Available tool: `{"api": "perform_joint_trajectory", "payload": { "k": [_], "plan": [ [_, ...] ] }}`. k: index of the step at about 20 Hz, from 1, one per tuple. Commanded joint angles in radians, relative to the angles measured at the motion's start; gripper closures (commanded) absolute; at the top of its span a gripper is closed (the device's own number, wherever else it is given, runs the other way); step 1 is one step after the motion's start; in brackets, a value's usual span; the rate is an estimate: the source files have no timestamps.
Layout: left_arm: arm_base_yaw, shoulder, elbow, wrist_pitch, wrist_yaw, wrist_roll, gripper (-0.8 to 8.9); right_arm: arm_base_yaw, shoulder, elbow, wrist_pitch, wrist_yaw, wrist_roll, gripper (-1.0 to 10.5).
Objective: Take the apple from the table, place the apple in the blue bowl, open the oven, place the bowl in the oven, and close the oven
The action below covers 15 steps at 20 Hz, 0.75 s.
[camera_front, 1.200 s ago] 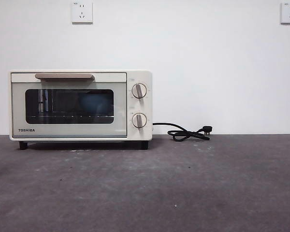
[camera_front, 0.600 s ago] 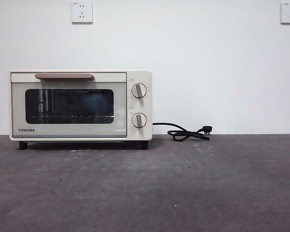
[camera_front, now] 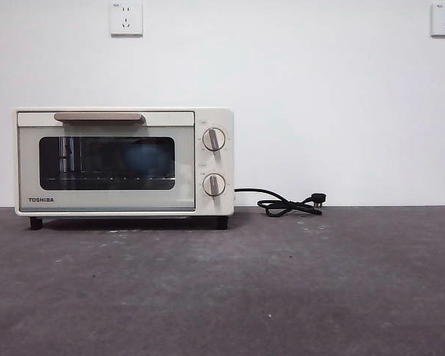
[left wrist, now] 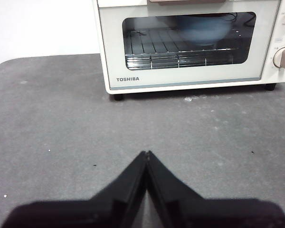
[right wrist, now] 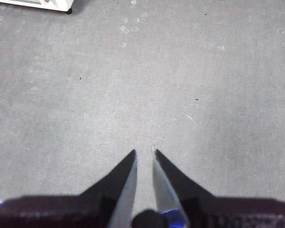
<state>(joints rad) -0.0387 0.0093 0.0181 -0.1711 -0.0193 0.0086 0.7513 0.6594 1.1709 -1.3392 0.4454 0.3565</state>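
Note:
The cream oven (camera_front: 104, 199) stands at the back left of the table (camera_front: 282, 282) with its glass door closed and the tan handle (camera_front: 98, 116) up. A blurred light-blue shape behind the glass is the blue bowl (camera_front: 144, 157), resting on the rack. The left wrist view faces the oven (left wrist: 180, 76) and shows the bowl (left wrist: 204, 31) inside. My left gripper (left wrist: 146, 153) hovers shut and empty over bare table in front of the oven. My right gripper (right wrist: 145, 152) hangs over bare table, its jaws nearly together with nothing between them. The apple is hidden.
The black cord (camera_front: 285, 204) lies coiled on the table to the right of the oven, by the wall. Two knobs (camera_front: 213, 139) sit on the oven's right face. Wall sockets (camera_front: 126, 18) are high up. A corner of the oven (right wrist: 38, 4) shows in the right wrist view.
Nothing on the table has moved. Only the bluish patch behind the oven's glass looks a little rounder than before.

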Motion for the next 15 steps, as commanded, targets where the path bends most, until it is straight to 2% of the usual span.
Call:
{"api": "perform_joint_trajectory", "payload": {
  "k": [1,10,13,15],
  "plan": [
    [-0.002,0.001,-0.011,0.008,0.000,-0.009,8.17,0.001,-0.001,-0.009,0.003,0.001,0.011,8.8],
    [-0.002,0.002,-0.011,0.008,0.000,-0.009,8.17,0.001,-0.001,-0.009,0.002,0.006,0.000,8.8],
    [-0.002,0.002,-0.011,0.008,0.000,-0.009,8.17,-0.012,-0.004,-0.009,-0.005,0.122,-0.023,8.8],
    [-0.002,0.002,-0.011,0.008,0.000,-0.009,8.17,-0.078,-0.003,-0.009,0.000,0.168,-0.019,8.9]
  ]
}}
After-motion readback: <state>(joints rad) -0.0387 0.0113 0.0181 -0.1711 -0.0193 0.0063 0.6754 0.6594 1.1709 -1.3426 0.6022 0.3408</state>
